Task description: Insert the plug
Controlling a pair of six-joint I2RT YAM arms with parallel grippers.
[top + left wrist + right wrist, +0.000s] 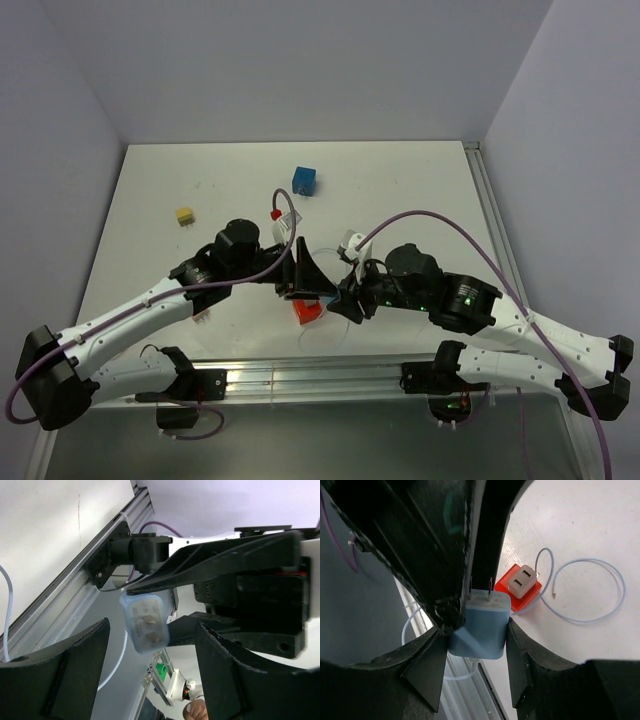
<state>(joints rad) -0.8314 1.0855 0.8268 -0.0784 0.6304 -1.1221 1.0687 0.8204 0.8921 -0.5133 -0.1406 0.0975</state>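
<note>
My right gripper (476, 632) is shut on a light blue plug (481, 622), its two prongs pointing up and away. A red block (506, 584) with a white socket (522, 581) on it lies on the table beyond the plug, clear of the prongs. In the top view the red block (308, 311) sits just under both grippers. My left gripper (152, 672) is open and empty. It faces the plug's pronged end (145, 622), and one of its black fingers (420, 545) stands close to the left of the plug. In the top view the left gripper (303, 272) is next to the right gripper (347, 297).
A thin white cable (600, 562) loops on the table by the red block and runs from the plug's back. A blue cube (304, 181) and a yellow cube (184, 215) lie farther back. The aluminium rail (310, 380) runs along the near table edge.
</note>
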